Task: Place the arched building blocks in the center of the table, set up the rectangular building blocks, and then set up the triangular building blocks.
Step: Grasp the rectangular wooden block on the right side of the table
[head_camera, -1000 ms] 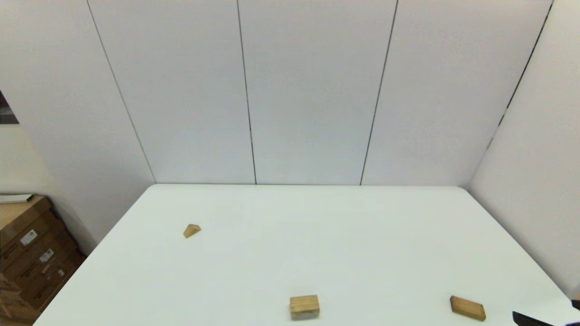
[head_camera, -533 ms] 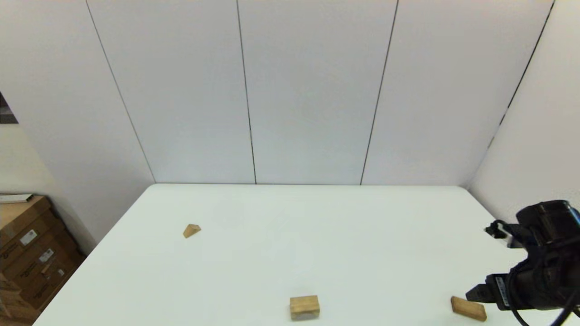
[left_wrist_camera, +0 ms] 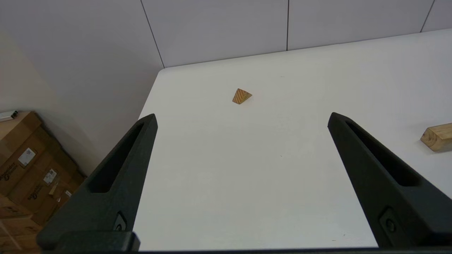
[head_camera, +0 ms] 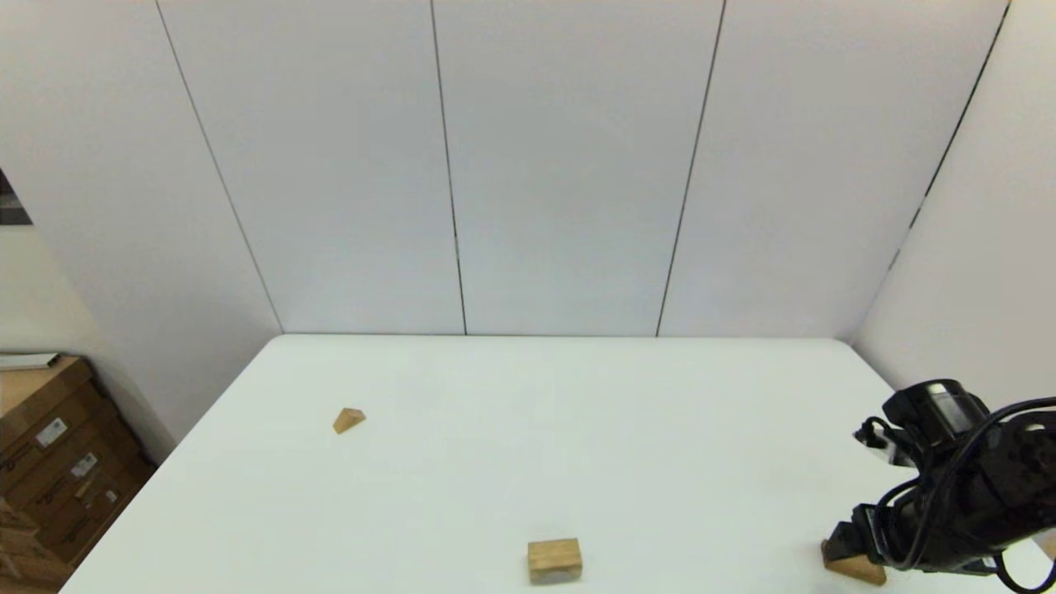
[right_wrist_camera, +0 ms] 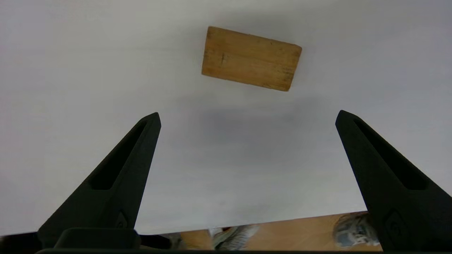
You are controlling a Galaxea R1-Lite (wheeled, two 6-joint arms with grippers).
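The arched block point(head_camera: 554, 559) rests near the front middle of the white table point(head_camera: 577, 429); the left wrist view catches its end point(left_wrist_camera: 438, 137). The rectangular slab point(right_wrist_camera: 251, 58) lies flat at the front right, half hidden under my right arm point(head_camera: 940, 503) in the head view point(head_camera: 858, 569). My right gripper point(right_wrist_camera: 247, 114) hangs open above the table, just short of the slab, holding nothing. The triangular wedge point(head_camera: 348, 420) sits far off at the left point(left_wrist_camera: 241, 96). My left gripper point(left_wrist_camera: 242, 114) is open and empty, well back from the wedge.
Cardboard boxes point(head_camera: 49, 445) stand on the floor beside the table's left edge point(left_wrist_camera: 24, 165). White wall panels close the back and right side. The table's front edge and the floor point(right_wrist_camera: 247, 236) show just behind my right gripper.
My right arm has come into the head view from the lower right corner and shifted left and down over the rectangular slab. None of the three blocks has moved.
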